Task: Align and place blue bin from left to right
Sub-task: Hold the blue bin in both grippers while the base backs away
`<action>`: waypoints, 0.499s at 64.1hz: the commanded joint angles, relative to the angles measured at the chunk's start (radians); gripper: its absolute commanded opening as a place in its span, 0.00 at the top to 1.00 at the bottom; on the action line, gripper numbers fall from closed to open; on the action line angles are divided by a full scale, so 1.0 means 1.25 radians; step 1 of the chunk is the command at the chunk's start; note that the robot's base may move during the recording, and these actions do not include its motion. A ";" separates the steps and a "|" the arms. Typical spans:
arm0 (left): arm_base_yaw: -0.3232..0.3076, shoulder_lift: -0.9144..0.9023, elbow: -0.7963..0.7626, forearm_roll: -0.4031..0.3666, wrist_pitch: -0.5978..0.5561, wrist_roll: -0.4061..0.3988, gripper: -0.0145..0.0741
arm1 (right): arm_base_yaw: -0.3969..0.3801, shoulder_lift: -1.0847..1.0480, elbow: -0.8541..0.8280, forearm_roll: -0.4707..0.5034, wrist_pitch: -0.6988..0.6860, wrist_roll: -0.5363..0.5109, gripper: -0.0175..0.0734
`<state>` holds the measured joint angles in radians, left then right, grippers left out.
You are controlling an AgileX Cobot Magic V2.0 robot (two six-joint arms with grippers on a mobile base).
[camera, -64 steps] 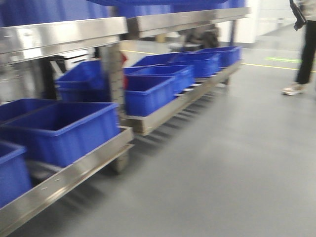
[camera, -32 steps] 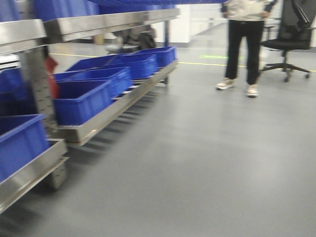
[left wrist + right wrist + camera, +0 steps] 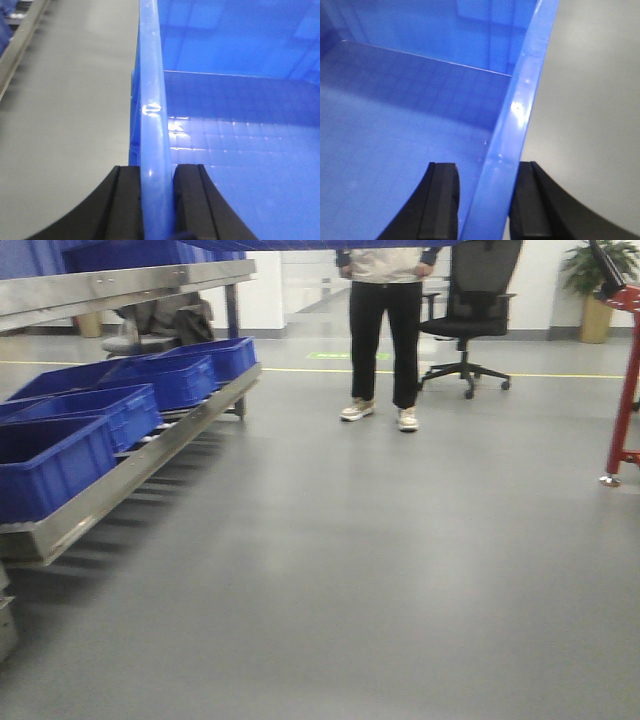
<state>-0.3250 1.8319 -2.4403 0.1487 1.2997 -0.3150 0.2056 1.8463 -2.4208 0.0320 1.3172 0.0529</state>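
Left jaws: closed by the left gripper (image 3: 157, 172) on the rim of the blue bin (image 3: 240, 160); one black finger (image 3: 125, 200) is pressed to the outer face of the rim, and the other to the inner face.
Right jaws: closed in the same way by the right gripper (image 3: 485, 172) over the opposite rim, which is clamped between the two black fingers.
Bin: held by both rims, so its hollow lies between the two pairs of jaws; a faint grid is seen on its smooth bottom, and glints of light on the rim just beyond each pair of jaws.
Writing: none is made out on the bin walls or rim; a green floor marking (image 3: 345, 356) far ahead of the jaws is too blurred to be read.
Surface: a smooth grey floor (image 3: 350, 570) is seen outward of both jaws and is crossed by a yellow line (image 3: 560, 375) far ahead.
Room, ahead and left of the jaws: a steel rack (image 3: 130, 465) is loaded with a row of deeper-blue bins (image 3: 60, 460).
Room, farther ahead: a person (image 3: 385, 330) in dark trousers is seen standing, cut off at the chest, just beside a black office chair (image 3: 470, 310); a potted plant (image 3: 590, 280) and a red frame (image 3: 628, 390) are placed to the right.
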 commanded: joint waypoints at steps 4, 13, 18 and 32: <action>-0.015 -0.014 -0.012 -0.033 -0.073 -0.002 0.86 | 0.006 -0.013 -0.017 0.019 -0.077 0.008 0.88; -0.015 -0.014 -0.012 -0.033 -0.073 -0.002 0.86 | 0.006 -0.013 -0.017 0.019 -0.077 0.008 0.88; -0.015 -0.014 -0.012 -0.033 -0.073 -0.002 0.86 | 0.006 -0.013 -0.017 0.019 -0.077 0.008 0.88; -0.015 -0.014 -0.012 -0.033 -0.073 -0.002 0.86 | 0.006 -0.013 -0.017 0.019 -0.077 0.008 0.88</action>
<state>-0.3250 1.8319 -2.4403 0.1487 1.2997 -0.3150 0.2056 1.8463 -2.4208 0.0320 1.3172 0.0529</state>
